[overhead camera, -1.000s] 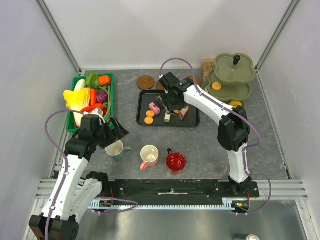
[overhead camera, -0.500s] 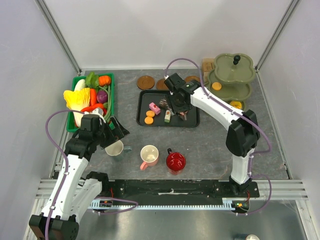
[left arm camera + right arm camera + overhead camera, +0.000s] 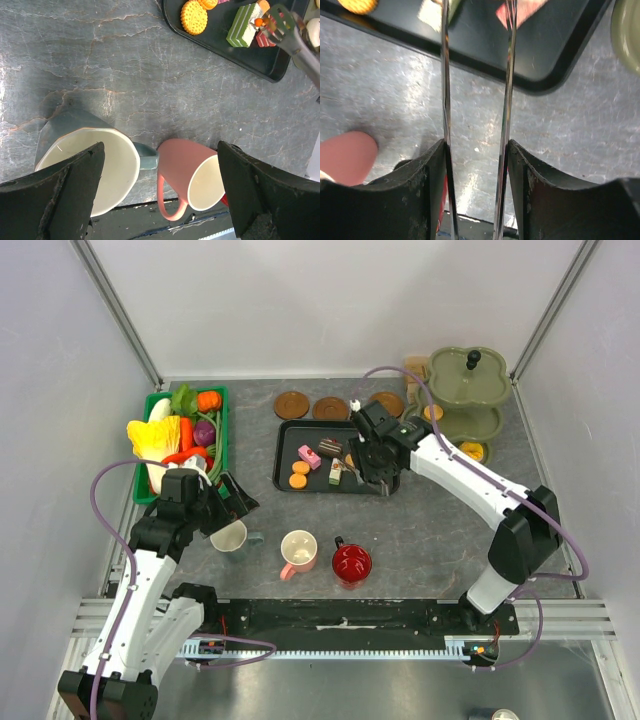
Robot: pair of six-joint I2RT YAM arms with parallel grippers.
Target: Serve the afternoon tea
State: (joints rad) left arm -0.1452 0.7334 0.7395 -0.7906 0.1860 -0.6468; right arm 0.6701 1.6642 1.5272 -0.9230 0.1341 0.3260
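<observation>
No legible text or labels anywhere

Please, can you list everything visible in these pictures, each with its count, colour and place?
crate: one, green, back left
vegetables: several, mixed colours, in the crate
tray: one, black, centre
sweets: several, pink, orange, brown, green, on the tray
discs: three, brown, behind the tray
stand: one, olive, tiered, back right
mugs: three, grey-blue, pink, red, in front of the tray
tongs: one, metal, in the right gripper
table: one, grey
left gripper: open, above the grey-blue and pink mugs
right gripper: holding the tongs
</observation>
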